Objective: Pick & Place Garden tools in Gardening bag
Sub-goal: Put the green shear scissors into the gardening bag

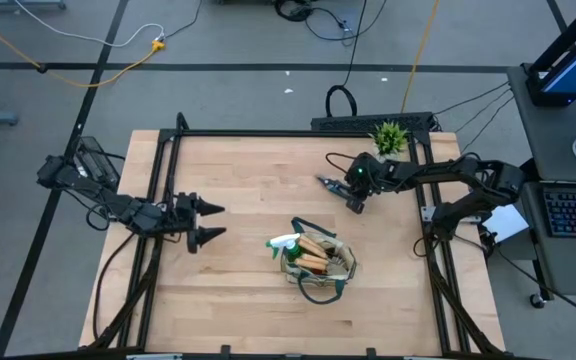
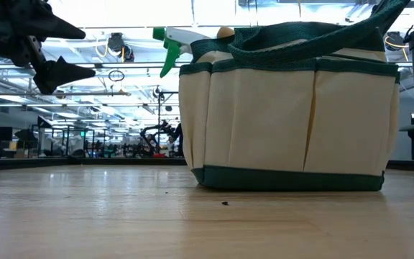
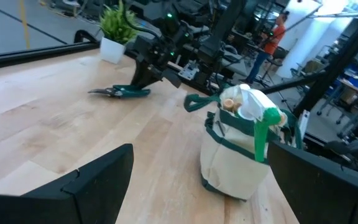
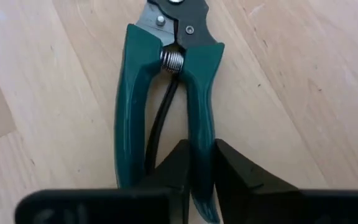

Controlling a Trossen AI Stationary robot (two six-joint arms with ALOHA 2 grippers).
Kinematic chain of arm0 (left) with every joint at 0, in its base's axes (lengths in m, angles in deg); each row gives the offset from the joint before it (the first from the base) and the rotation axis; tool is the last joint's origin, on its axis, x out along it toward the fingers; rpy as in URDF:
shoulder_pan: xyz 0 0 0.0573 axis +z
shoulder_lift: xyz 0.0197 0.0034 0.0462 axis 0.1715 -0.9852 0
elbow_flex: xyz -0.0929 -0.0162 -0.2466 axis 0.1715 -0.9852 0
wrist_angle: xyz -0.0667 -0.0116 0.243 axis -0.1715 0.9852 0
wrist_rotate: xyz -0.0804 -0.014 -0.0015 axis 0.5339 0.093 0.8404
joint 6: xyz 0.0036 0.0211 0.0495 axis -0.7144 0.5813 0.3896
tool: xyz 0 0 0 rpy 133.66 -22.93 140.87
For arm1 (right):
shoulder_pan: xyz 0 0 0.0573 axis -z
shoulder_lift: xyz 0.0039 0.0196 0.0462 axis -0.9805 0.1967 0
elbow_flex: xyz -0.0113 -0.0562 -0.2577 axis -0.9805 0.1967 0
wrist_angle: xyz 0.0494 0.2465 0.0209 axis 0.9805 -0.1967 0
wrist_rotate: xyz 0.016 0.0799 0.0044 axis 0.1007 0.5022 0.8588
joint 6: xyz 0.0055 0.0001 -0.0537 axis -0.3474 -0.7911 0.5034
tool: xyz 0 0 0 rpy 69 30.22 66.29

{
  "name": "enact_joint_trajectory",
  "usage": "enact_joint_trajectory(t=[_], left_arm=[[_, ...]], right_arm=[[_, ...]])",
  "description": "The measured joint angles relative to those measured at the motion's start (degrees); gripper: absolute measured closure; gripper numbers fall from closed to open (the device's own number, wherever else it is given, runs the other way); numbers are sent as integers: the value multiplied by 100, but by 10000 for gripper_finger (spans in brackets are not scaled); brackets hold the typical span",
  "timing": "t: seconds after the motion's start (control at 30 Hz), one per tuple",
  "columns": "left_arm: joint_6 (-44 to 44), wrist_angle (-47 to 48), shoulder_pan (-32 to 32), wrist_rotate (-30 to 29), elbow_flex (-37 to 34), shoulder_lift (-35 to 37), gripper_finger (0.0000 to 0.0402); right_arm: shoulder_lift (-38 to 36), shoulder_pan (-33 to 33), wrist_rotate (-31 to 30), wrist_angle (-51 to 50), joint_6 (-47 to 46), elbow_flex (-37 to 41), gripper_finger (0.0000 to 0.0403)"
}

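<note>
Beige fabric gardening bag (image 1: 320, 268) with dark green trim: stands lower centre of the high view on the wooden table (image 1: 238, 190). Contents visible: green spray bottle (image 1: 284, 243) with white nozzle at the bag's upper-left corner, wooden handles (image 1: 313, 252) packed beside it.

Pruning shears (image 1: 332, 184), teal handles and dark blades: lie flat on the table, upper centre-right of the high view, well apart from the bag.

Right gripper (image 1: 354, 203): down at the shears' handle end; in the right wrist view its 2 fingers (image 4: 238, 177) pinch 1 teal handle (image 4: 199, 118), the other handle lying outside the grip.

Left gripper (image 1: 211, 222): hangs above the table at centre-left of the high view, 2 fingers spread wide, holding nothing.

Potted green plant (image 1: 389, 138): upper right, at the table's far edge.
</note>
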Motion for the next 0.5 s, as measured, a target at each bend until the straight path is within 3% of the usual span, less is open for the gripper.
enact_joint_trajectory(t=[0.33, 0.5], left_arm=[[-559, -148, 0, -309, 0, 0, 27], [-576, -573, -2, -310, 0, -11, 27]], right_arm=[[-243, -59, -459, -725, -170, -181, 366], [-628, -269, -1177, -1438, 62, -604, 366]])
